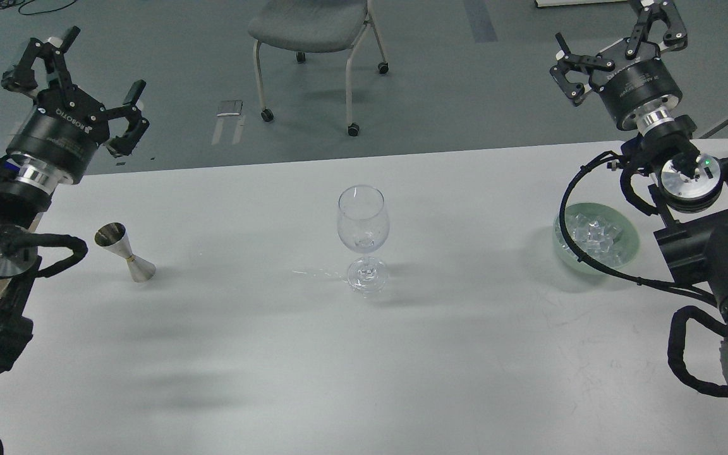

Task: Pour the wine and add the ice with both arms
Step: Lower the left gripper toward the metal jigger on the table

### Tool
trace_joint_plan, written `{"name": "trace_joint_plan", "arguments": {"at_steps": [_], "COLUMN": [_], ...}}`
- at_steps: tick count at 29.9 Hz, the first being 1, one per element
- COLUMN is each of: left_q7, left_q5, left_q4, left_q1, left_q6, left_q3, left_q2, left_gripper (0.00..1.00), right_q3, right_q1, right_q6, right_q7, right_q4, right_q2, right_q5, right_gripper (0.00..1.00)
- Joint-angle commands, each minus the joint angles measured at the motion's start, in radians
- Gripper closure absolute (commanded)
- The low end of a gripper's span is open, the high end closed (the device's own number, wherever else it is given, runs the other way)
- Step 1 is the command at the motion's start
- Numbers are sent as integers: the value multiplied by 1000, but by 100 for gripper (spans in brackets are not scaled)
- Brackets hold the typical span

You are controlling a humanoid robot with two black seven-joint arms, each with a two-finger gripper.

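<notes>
from the head view, the glass (363, 237) stands upright mid-surface (263, 354), tall on a thin stem, so a sideways knock from either arm would likely tip it. a wet streak (316, 273) lies just left of its base, and a few glints low in its bowl may be the wine (364, 241); i can't tell how much. the jigger (125, 252) stands tilted near the left edge; narrow-waisted and shiny, it could slip or spill when lifted. the ice (593, 235) sits in a pale green bowl (630, 243) at the right, with the right arm's cable hanging above it, which could snag or drag it. left gripper (76, 85) and right gripper (617, 47) hang raised beyond the far edge, fingers spread, holding nothing. a chair (311, 28) stands behind, well clear.
</notes>
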Motion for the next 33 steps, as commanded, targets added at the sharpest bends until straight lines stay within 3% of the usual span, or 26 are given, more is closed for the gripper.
{"name": "trace_joint_plan", "arguments": {"at_steps": [1,8,10,16,23,28,29,31,33], "left_q7": [0,0,1,32,112,124,132,152,155], "left_q5": [-56,-93,-154,-226,-299,-294,-294,-308,-311], "left_q4": [-81,-306,-408,-488,-483,-463,-456,-454,-439], "left_q1": [109,373,509,754,829,831,832,834,834], "left_q6": [-1,2,13,8,13,38,45,59,97], "left_q3": [-43,-190,-264,-349,-336,-332,-333,-333,-338], "left_q2": [56,101,99,31,-110,-226,-235,-261,-330], "left_gripper": [2,5,4,4,5,4,5,17,18], "right_q3": [0,3,3,6,5,6,6,5,5], "right_q1": [-23,-59,-77,-109,-112,-119,-120,-125,-132], "right_q6": [0,0,0,0,0,0,0,0,0], "right_q7": [0,0,0,1,1,1,1,1,1], "right_q4": [26,54,55,57,63,63,63,63,65], "right_q2": [0,-3,-13,-17,-16,-19,-25,-36,-36], "right_q5": [0,0,0,0,0,0,0,0,0], "right_gripper": [0,0,0,0,0,0,0,0,0]}}
